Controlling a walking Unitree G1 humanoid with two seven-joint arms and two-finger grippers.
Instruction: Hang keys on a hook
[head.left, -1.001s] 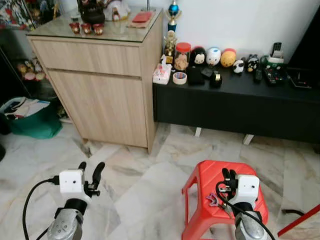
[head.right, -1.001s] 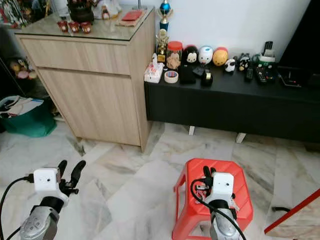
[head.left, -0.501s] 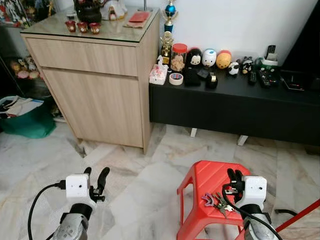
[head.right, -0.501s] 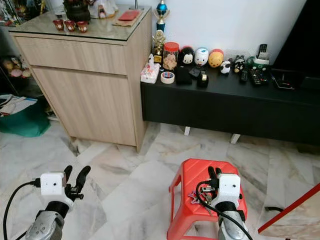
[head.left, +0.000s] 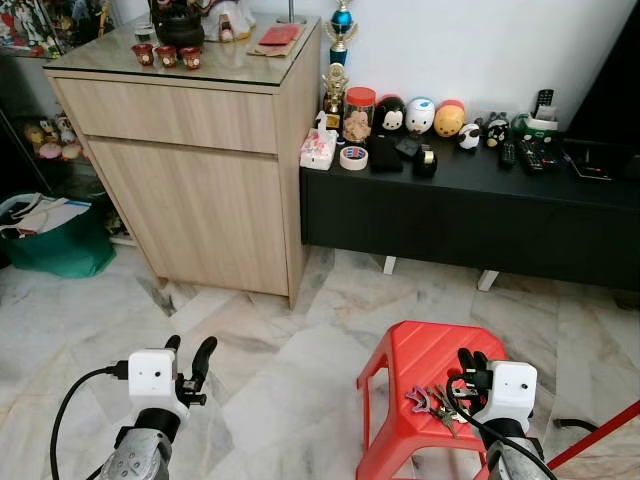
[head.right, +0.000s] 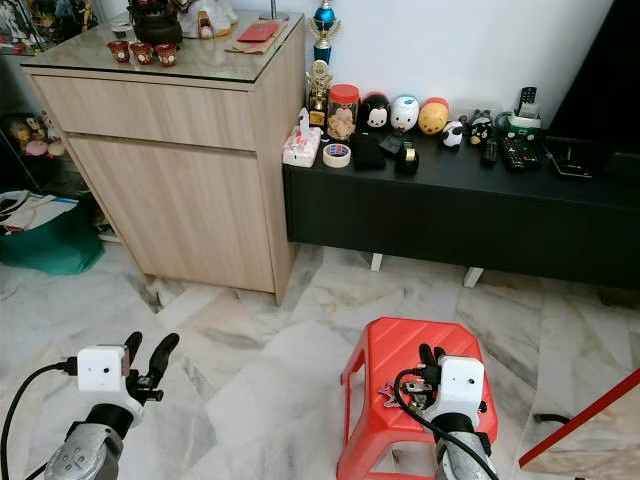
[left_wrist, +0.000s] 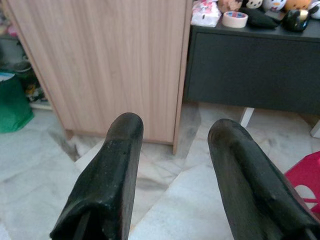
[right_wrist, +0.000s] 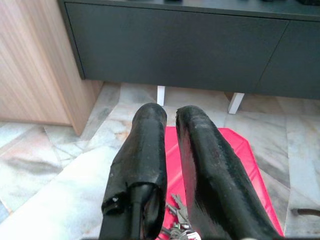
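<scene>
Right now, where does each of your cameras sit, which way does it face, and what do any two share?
Head eyes: look forward and down at the red stool with the keys, both grippers low in view.
Left wrist: looks along the open left gripper toward the wooden cabinet.
Right wrist: looks along the right gripper over the stool.
Shared: the black TV bench.

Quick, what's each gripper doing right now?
Left gripper: open, empty.
Right gripper: shut, empty, above the keys on the red stool.
</scene>
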